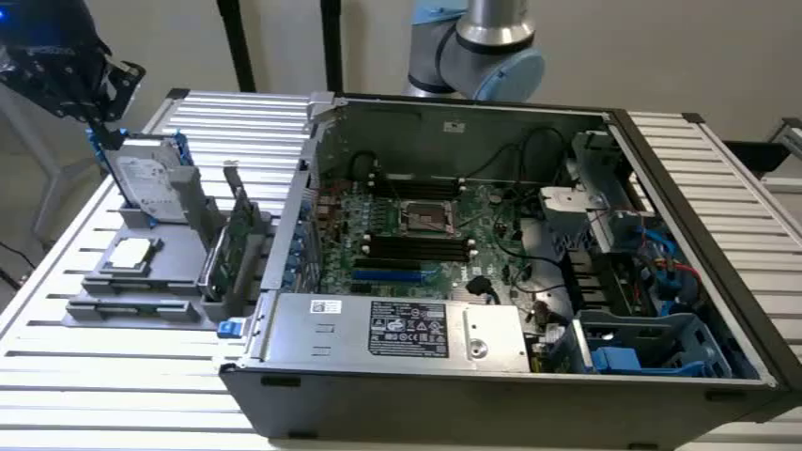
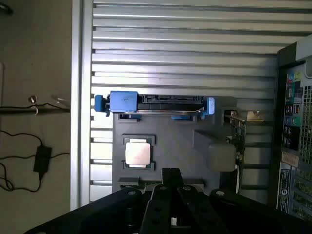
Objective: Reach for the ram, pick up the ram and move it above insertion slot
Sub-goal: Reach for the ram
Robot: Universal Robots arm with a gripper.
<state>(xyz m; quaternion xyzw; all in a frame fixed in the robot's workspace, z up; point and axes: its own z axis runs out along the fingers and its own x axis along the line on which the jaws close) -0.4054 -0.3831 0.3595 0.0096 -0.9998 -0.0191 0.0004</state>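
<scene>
Hand [image 2: 170, 173] is clenched with nothing in it, and it hangs in the air well apart from the grey tray [image 1: 163, 272] below. Nearest its tip in the wrist view you have what looks like the ram [image 1: 131, 308]: a long narrow strip lying in the groove at the tray's end. The hand partly hides it, so you cannot make out its colour or chips. Further out from the hand the CPU [image 2: 139, 153] sits in its square pocket. Past that the drive [image 2: 156, 103] with its blue rails stands on edge. Off to the side of these, toward the case [image 1: 701, 244], the card [image 1: 239, 235] stands upright. The tray rests on the slatted counter [image 1: 75, 376], just beside the open case. The dark slots [image 1: 414, 246] inside the case are well apart from the hand.

Expect the ram to be light and stiff, but thin and fragile. It should not sag, though a hard squeeze or a twist could crack it or knock a chip. The best hold is probably across its two flat faces, near the middle of its length, and clear of the contact edge. The faces are likely smooth, so a pinch near one end could let it tilt or slip.
</scene>
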